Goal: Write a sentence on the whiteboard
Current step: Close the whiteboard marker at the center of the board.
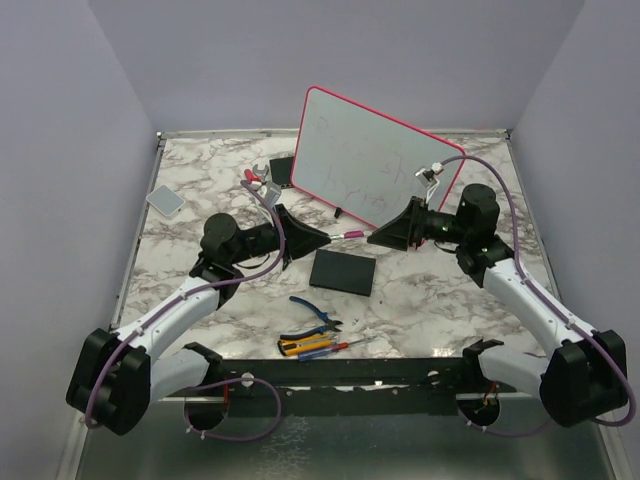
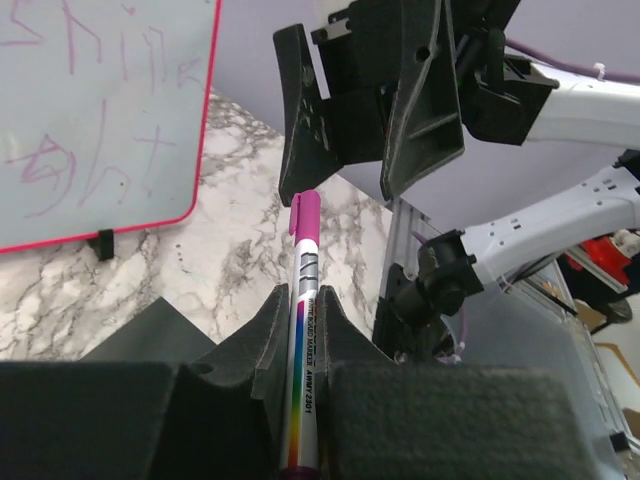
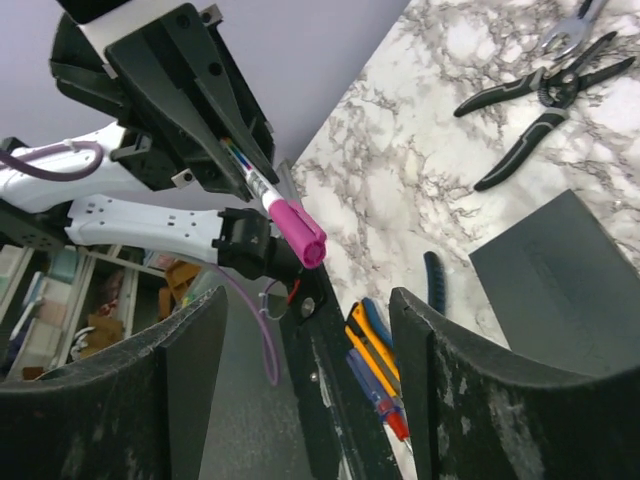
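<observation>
Top external, whiteboard (image 1: 378,150): one, rounded rectangle, pink-red frame, propped tilted at the table's far middle, behind both grippers.
Sentence (image 1: 352,165): two faint pink handwritten lines.
Marker (image 2: 303,330): one, magenta cap, white barrel.
Left gripper (image 1: 325,238): pinching the marker.
Right gripper (image 1: 377,237): fingers spread, facing the cap.
Table (image 1: 200,170): marbled; one flat black rectangular slab (image 1: 343,271).

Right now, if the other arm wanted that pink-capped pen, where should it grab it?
By the pink cap, coming straight in from its free end. The marker is clamped by its barrel in the left gripper, so only the capped end sticks out, pointing at the right gripper, whose jaws stand open.
</observation>
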